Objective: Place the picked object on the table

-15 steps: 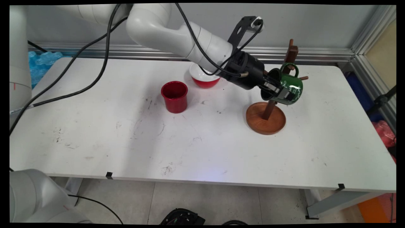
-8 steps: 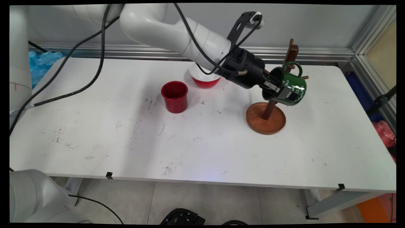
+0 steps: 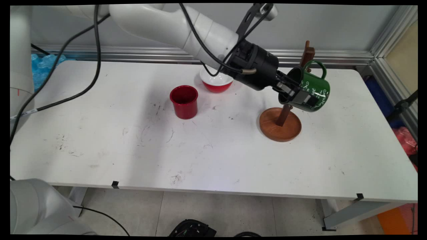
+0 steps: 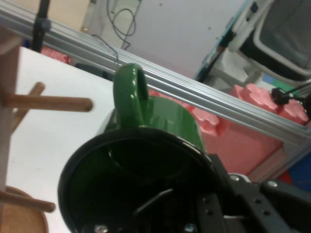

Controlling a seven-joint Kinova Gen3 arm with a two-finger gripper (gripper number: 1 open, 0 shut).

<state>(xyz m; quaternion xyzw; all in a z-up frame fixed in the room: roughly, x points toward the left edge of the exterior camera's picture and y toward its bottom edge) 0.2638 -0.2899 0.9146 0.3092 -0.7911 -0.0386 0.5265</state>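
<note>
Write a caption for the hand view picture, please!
Gripper clamps the green mug by its rim, beside the wooden mug tree's pegs.

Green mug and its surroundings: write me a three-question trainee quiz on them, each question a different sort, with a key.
1. True or false: the green mug stands on the table.
2. What is clamped on the mug's wall? A) the gripper B) a cable C) nothing
3. Fill in: the red cup stands ____ the red bowl in the main view.

Key: 1 false, it is held in the air beside the wooden mug rack. 2 A. 3 left of.
</note>
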